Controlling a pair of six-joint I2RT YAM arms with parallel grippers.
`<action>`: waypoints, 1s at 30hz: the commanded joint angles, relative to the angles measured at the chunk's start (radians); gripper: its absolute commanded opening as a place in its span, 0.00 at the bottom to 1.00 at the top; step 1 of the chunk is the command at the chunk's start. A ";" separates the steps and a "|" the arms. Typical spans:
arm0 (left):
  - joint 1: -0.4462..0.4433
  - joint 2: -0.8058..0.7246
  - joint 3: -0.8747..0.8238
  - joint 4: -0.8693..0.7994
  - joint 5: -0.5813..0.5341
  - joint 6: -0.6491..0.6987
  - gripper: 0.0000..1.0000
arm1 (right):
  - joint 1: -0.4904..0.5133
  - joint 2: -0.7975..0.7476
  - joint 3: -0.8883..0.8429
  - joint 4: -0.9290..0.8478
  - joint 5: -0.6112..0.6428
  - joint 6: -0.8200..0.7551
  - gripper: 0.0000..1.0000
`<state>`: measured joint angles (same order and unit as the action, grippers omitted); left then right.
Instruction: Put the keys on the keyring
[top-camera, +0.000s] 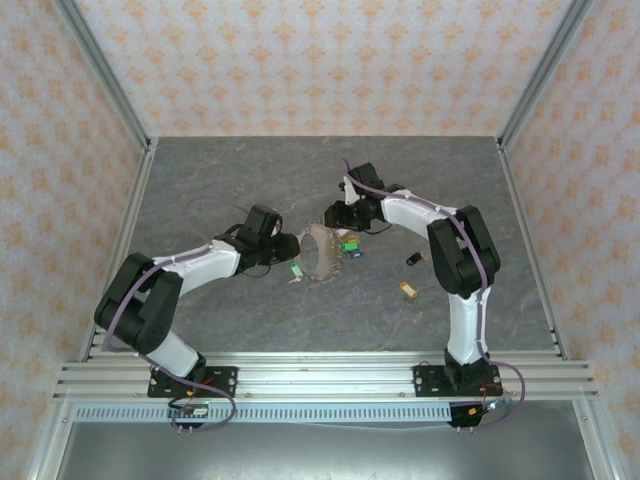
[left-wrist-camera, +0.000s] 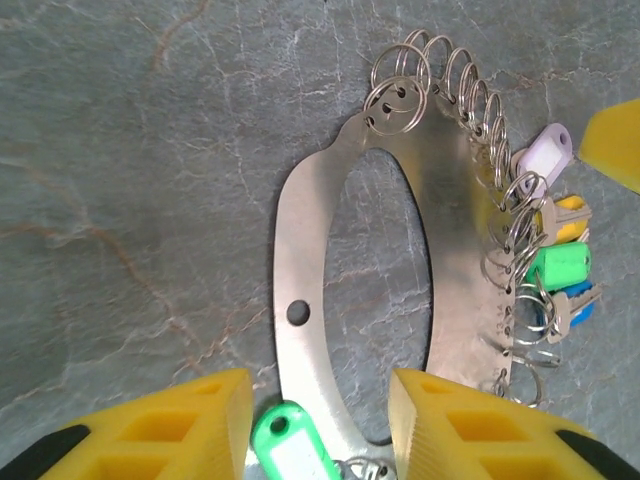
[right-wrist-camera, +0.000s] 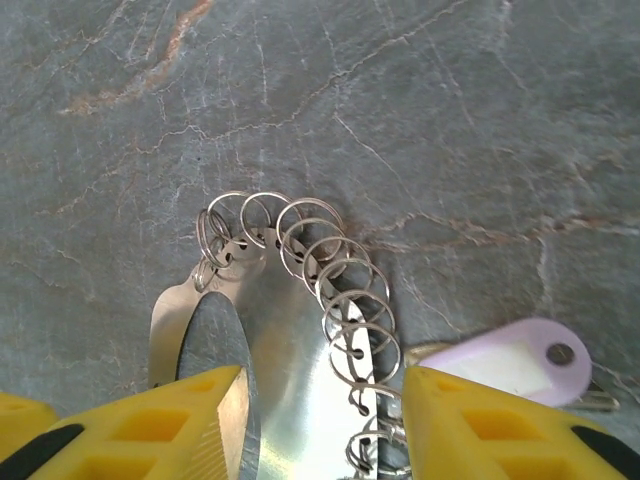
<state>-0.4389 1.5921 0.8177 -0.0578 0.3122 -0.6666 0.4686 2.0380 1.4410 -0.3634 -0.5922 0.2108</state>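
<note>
**Overhead and wrist views, read left to right.**

**Left gripper** (top-camera: 288, 247): at 9 o'clock of the keyring (top-camera: 320, 255). Its fingers (left-wrist-camera: 170, 430) are about half apart and straddle the near end of the flat metal oval. A gap shows beside the plate, so nothing is clamped. A green-tagged key (left-wrist-camera: 290, 450) lies between these fingers, at 6 o'clock of the oval in the left wrist view. Whether it hangs from a ring cannot be told.

**Keyring:** mid-table, between the two grippers, with its split rings (right-wrist-camera: 310, 250) crowded along one edge.

**Right gripper** (top-camera: 333, 215): at 1 o'clock of the keyring. Its fingers (right-wrist-camera: 500, 430) are likewise part open over the ring-bearing edge. Contact with the plate cannot be told.

**Keys:** a lilac tag (left-wrist-camera: 545, 155), yellow tag (left-wrist-camera: 568, 220), green tag (left-wrist-camera: 560, 265) and blue key (left-wrist-camera: 578, 300) hang at 3 o'clock of the plate. Farther right, well apart on the table (top-camera: 230, 180), lie a dark key (top-camera: 413, 259) and, at 4 o'clock, a brass key (top-camera: 407, 290). Both are loose.

**Hazards, as judged:**
- The left jaws could pinch the green-tagged key together with the plate, giving a skewed hold.
- The thin, smooth plate could pivot or slip between the pads.
- The grippers work near each other and could collide.
- The hung tags and overlapping rings obstruct access to a free ring.
</note>
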 joint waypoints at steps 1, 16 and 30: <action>-0.007 0.048 0.051 0.063 0.039 -0.030 0.36 | 0.003 0.062 0.081 -0.108 -0.035 -0.056 0.45; -0.011 0.225 0.122 0.038 0.028 -0.020 0.18 | 0.003 0.120 0.126 -0.253 -0.102 -0.161 0.41; -0.012 0.275 0.149 -0.008 -0.012 0.026 0.15 | -0.004 0.001 -0.017 -0.173 0.073 -0.100 0.41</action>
<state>-0.4389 1.8355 0.9642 -0.0113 0.3367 -0.6720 0.4641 2.0575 1.4277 -0.5278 -0.6254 0.0834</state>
